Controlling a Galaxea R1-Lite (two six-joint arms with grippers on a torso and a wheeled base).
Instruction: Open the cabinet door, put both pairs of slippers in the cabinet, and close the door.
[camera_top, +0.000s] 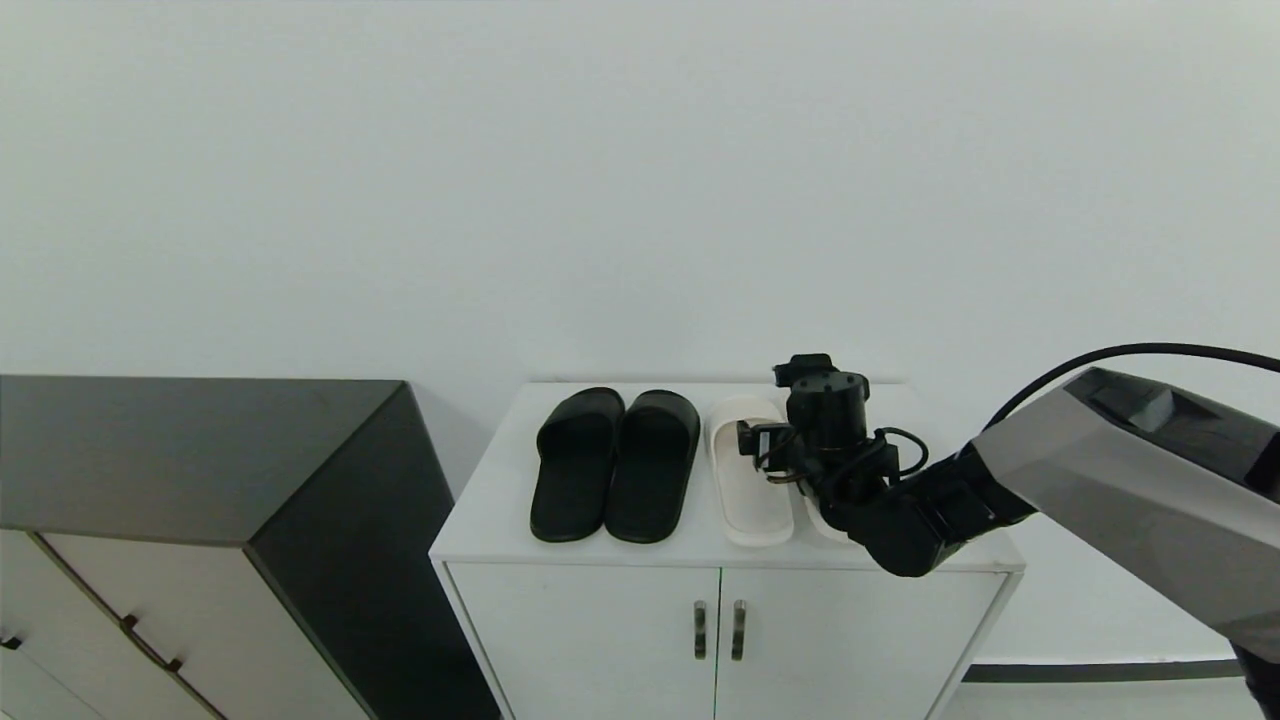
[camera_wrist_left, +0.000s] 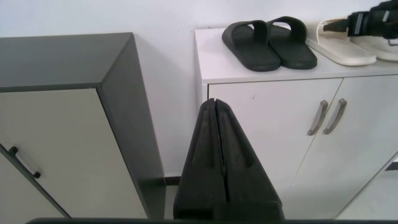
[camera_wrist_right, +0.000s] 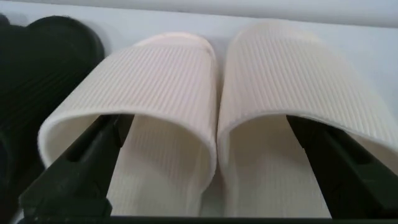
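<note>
Now your right gripper (camera_top: 772, 458) is spread, a finger under each strap (camera_wrist_right: 130, 81) of the white slippers (camera_top: 748, 505); left gripper (camera_wrist_left: 215, 143) closed. Likely soft, light: pinch both straps together.

1. Cabinet (camera_top: 480, 525) stands against the wall (camera_top: 640, 200). Both its doors are closed, and the handles (camera_top: 718, 630) sit side by side at the centre seam.
2. Dresser (camera_top: 200, 450) stands to the cabinet's left, with a narrow gap between them.
3. On the cabinet top, the left pair (camera_top: 615, 465) lies near the middle and the right pair (camera_top: 750, 490) just beside it to the right. All four slippers lie parallel, toes to the wall and heels to the front edge.
4. Right gripper (camera_top: 775, 455) is over the right pair, entering from the front right. Its fingers (camera_wrist_right: 81, 168) are spread, one under each slipper's strap.
5. Left gripper (camera_wrist_left: 214, 102) is low, in front of the gap between dresser and cabinet. Its fingers are pressed together and it touches neither.
</note>
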